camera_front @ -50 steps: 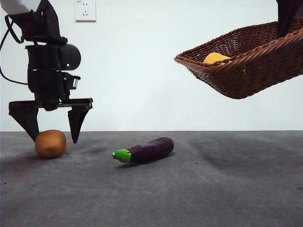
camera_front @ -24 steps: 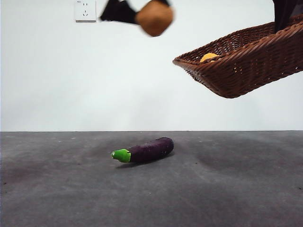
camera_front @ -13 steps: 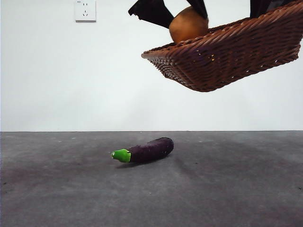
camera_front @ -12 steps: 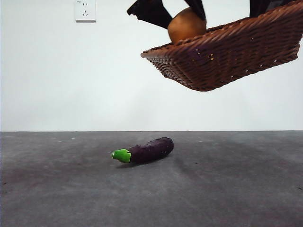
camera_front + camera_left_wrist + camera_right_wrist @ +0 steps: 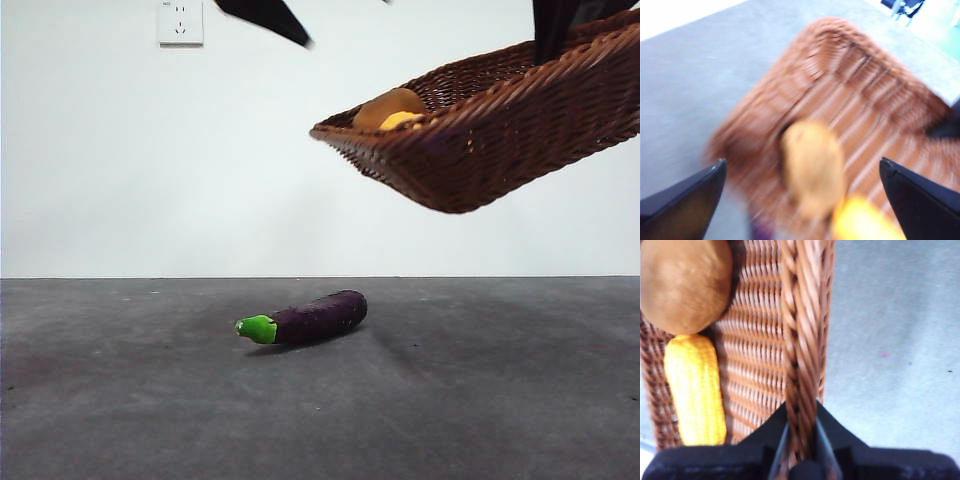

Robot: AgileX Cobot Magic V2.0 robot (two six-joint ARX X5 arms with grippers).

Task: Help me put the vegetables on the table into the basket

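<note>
I see the potato [image 5: 685,285] now lying in the basket [image 5: 500,140] touching the corn [image 5: 695,390]; my left gripper [image 5: 800,200], jaws apart, has let go. My right gripper [image 5: 801,440] stays clamped on the rim, basket aloft. The eggplant [image 5: 305,318] remains on the table [image 5: 480,400].

Potato [image 5: 388,105] and corn [image 5: 399,120] half hidden behind basket [image 5: 480,150] rim; basket cut off.

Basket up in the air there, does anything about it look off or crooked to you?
Yes. The basket hangs tilted above the table, held only by its braided rim in the right gripper. The potato and corn have settled at its low end. The eggplant lies on the table.
</note>
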